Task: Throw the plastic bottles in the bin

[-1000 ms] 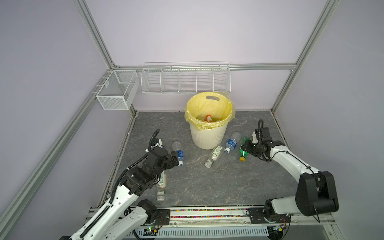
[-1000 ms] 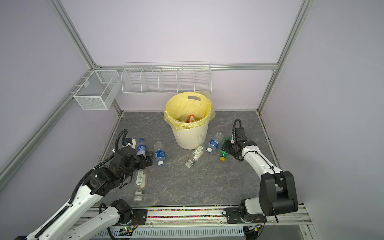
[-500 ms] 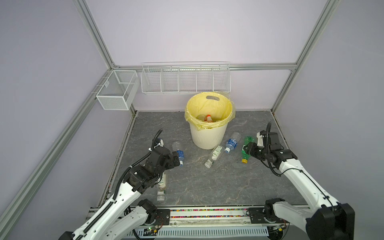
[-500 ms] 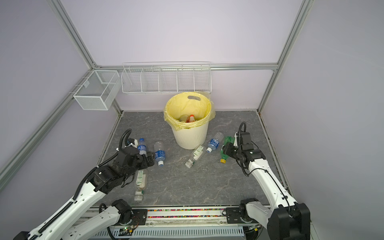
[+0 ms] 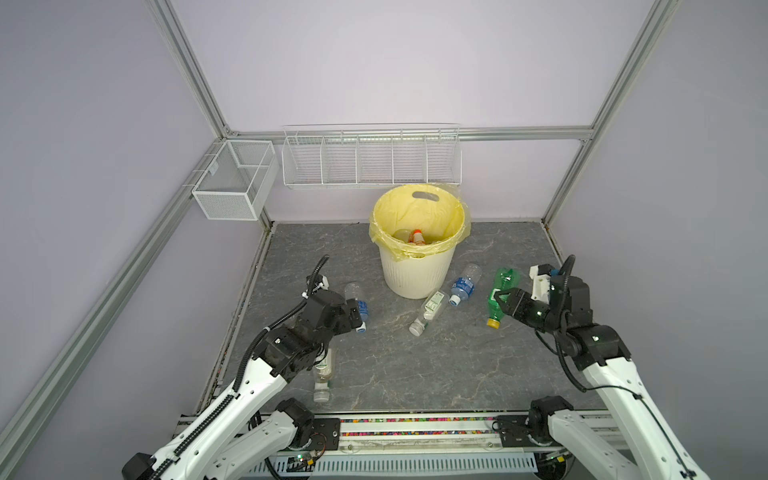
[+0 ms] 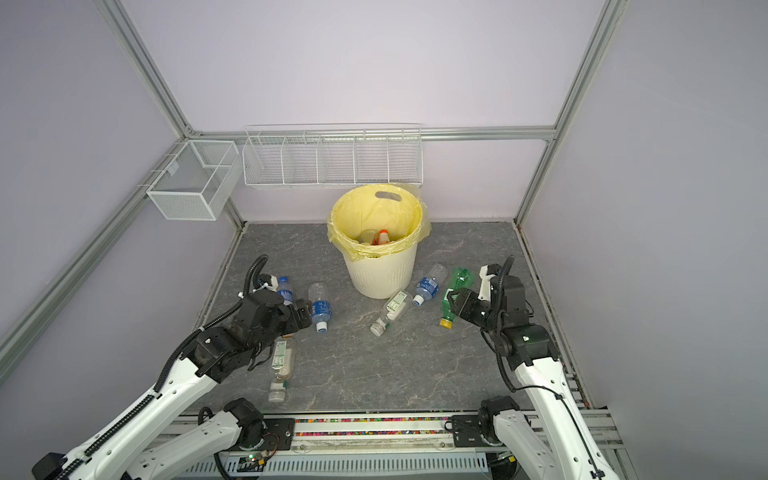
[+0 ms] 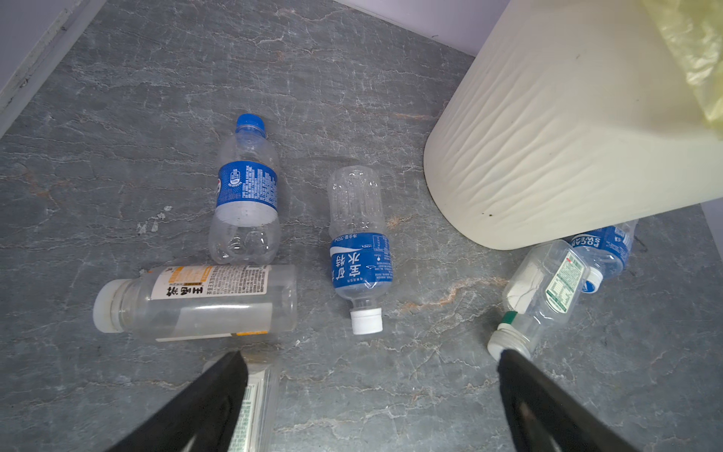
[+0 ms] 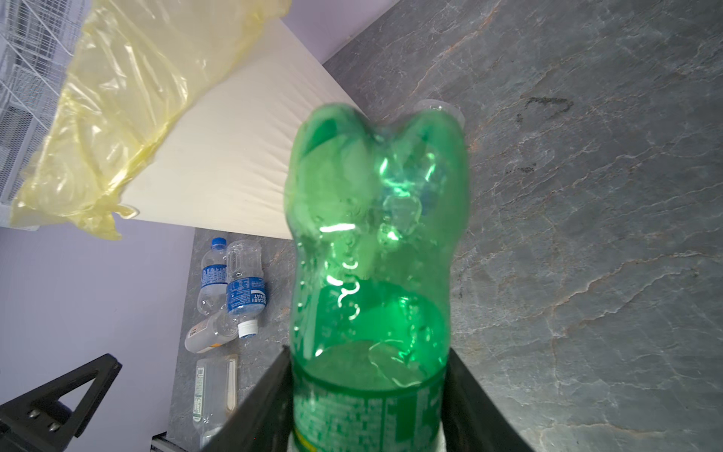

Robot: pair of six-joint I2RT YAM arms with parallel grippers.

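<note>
Grey floor [image 5: 415,365], green bottle [image 5: 503,281] clamped in right gripper [image 5: 500,302], near bin [image 5: 415,270]

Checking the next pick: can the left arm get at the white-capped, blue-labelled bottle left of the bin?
Probably yes: the left fingers stand open just short of that bottle, which lies near other bottles and the bin but touches none of them.

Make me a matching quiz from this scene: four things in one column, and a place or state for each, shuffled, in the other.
Column one:
1 green bottle
2 left gripper
3 bin
4 orange-capped bottle

Column two:
A open, holding nothing
B lined with a yellow bag
C clamped in the right gripper
D lying inside the bin

Pairs: 1-C, 2-A, 3-B, 4-D
</note>
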